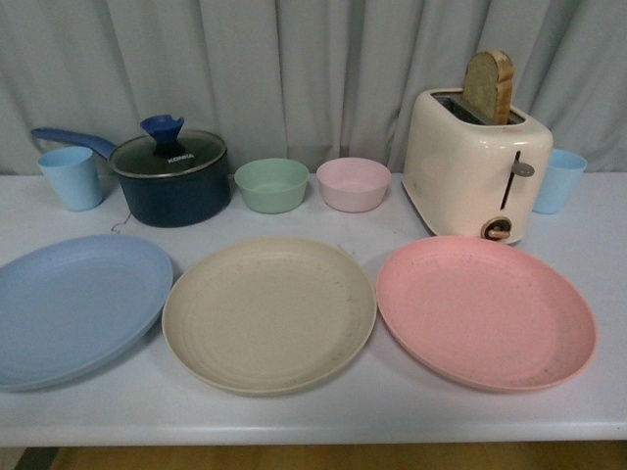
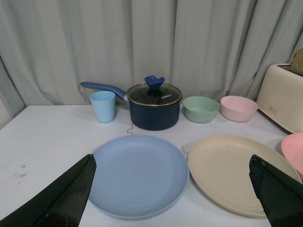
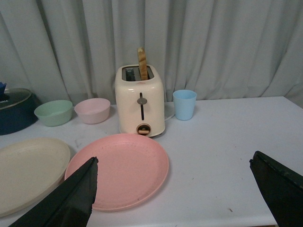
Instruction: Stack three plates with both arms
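Observation:
Three plates lie side by side along the front of the white table: a light blue plate (image 1: pixel 73 305) at the left, a beige plate (image 1: pixel 268 313) in the middle, a pink plate (image 1: pixel 486 310) at the right. None overlaps another. Neither arm shows in the front view. In the left wrist view my left gripper (image 2: pixel 173 163) is open and empty, held back from the blue plate (image 2: pixel 137 175) and the beige plate (image 2: pixel 234 170). In the right wrist view my right gripper (image 3: pixel 174 163) is open and empty, near the pink plate (image 3: pixel 120 168).
Behind the plates stand a light blue cup (image 1: pixel 72 177), a dark blue lidded saucepan (image 1: pixel 171 178), a mint-green bowl (image 1: pixel 271 184), a pink bowl (image 1: pixel 353 183), a cream toaster (image 1: pixel 477 176) with a bread slice, and another blue cup (image 1: pixel 558 180). A grey curtain hangs behind.

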